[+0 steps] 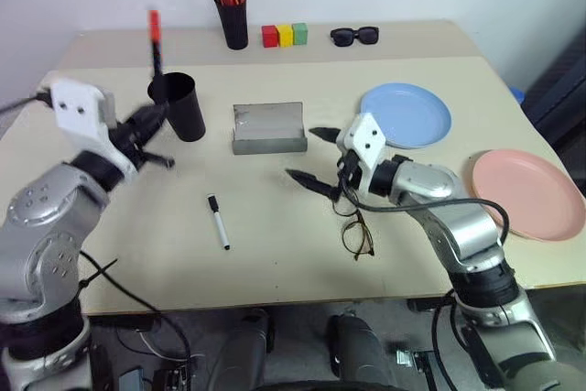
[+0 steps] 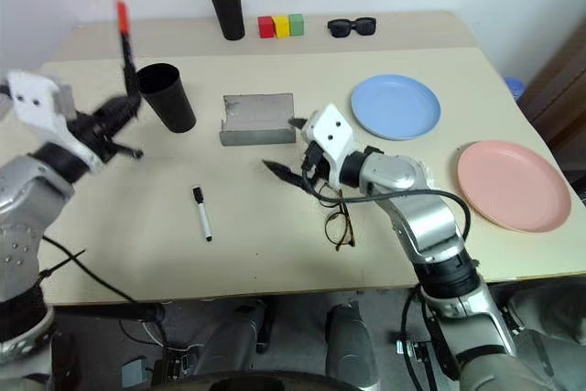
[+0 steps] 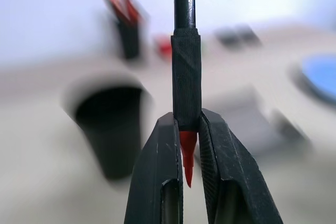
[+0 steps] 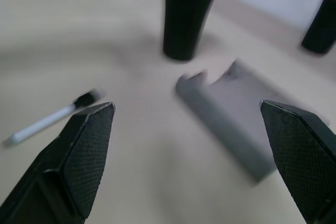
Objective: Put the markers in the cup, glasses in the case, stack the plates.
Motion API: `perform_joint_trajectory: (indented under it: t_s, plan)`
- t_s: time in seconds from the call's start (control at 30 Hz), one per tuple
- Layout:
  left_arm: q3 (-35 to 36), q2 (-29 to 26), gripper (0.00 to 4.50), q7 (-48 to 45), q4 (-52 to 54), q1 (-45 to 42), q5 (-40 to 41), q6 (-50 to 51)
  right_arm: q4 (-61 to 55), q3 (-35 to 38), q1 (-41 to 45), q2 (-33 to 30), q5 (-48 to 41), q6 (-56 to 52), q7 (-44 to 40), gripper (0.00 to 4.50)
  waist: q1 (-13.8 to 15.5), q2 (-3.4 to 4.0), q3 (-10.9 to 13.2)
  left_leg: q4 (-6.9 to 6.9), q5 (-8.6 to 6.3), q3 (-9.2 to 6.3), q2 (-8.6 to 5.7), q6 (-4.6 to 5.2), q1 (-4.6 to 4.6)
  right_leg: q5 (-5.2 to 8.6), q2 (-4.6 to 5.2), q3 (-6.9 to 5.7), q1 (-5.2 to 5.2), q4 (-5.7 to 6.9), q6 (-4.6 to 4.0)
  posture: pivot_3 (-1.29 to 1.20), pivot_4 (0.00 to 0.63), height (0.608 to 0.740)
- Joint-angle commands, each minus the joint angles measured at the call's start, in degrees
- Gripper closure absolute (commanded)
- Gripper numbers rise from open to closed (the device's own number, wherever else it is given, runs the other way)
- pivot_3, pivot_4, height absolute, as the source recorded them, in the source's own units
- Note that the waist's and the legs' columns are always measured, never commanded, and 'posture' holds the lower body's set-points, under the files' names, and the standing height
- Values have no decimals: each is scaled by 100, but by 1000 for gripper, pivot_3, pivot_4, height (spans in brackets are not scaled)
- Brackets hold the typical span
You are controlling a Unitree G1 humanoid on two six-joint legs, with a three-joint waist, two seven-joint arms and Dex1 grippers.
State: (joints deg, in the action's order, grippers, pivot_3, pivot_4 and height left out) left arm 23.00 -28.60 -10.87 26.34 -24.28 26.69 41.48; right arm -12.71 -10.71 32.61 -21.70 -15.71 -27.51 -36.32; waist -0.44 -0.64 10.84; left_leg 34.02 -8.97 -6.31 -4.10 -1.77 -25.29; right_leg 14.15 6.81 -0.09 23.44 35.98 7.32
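Observation:
My left gripper is shut on the lower end of the red marker, which it holds upright, raised beside the black cup at the table's left. The left wrist view shows the marker's red tip pinched between the fingers. The white marker with a black cap lies flat on the table in front of the open grey case. My right gripper hovers open and empty just right of the case. The wire-frame glasses lie below it. The blue plate and the pink plate sit apart on the right.
A black pen holder with orange-tipped pens, three coloured blocks and black sunglasses stand along the back of the table. The pink plate lies close to the right edge.

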Motion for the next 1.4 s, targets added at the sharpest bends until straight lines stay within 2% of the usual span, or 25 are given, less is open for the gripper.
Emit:
perform_joint_trajectory:
  t_s: [0.03, 0.17, 0.3, 0.6, 0.8, 1.2, 1.37, 1.4]
  plan:
    - [-429, 250, 4427, 502, -807, -420, -970, -1370, 307, 90, 494, 372, 134, 466, 204, 0, -15, 0, 0, -1, 1, 4, -1, 0, 1, -2, 0, 1, 1, 3, 4, 0, 150, 740]
    - [-699, 464, 4427, 665, -1876, -842, -1550, -2523, 806, 98, 974, 820, 264, 775, 411, 0, -41, 0, 0, -5, 2, 3, 0, -1, 0, -12, -5, 0, 8, 11, 20, 0, 150, 740]
    - [-679, 832, 4427, 993, -3274, -1360, -1752, -3552, 1289, 131, 1389, 1349, 340, 973, 722, 0, -36, 0, 0, -6, 5, 0, -1, -3, 0, -14, -7, -1, 9, 13, 23, 0, 150, 740]
    - [-687, 986, 4427, 1157, -4829, -1766, -1877, -4700, 1050, 15, 1051, 1488, 427, 935, 712, 0, -40, 0, 0, -4, 5, -4, -4, -2, -1, -19, -7, -1, 10, 21, 32, 0, 150, 740]
    - [-701, 1049, 4427, 1083, -5286, -1820, -1806, -4971, 878, 32, 932, 1481, 435, 823, 754, 0, -50, 0, 0, -3, 5, -4, -4, -2, 0, -19, -7, -2, 11, 23, 33, 0, 150, 740]
    - [-748, 1164, 4427, 1117, -5303, -1605, -1824, -4941, 850, 6, 890, 1476, 427, 802, 750, 0, -50, 0, 0, -3, 5, -5, -4, -1, 0, -19, -8, -3, 10, 24, 33, 0, 150, 740]
    - [-770, 1195, 2298, 1138, -5279, -1550, -1877, -4931, 823, -14, 832, 1464, 431, 787, 737, 0, -54, 0, 0, -3, 5, -6, -4, -1, 0, -19, -8, -3, 10, 24, 33, 0, 150, 740]
    - [-771, 1202, 2298, 1146, -5276, -1547, -1883, -4928, 818, -14, 825, 1462, 431, 783, 734, 0, -54, 0, 0, -3, 6, -5, -4, -1, 0, -19, -8, -3, 10, 24, 33, 0, 150, 740]
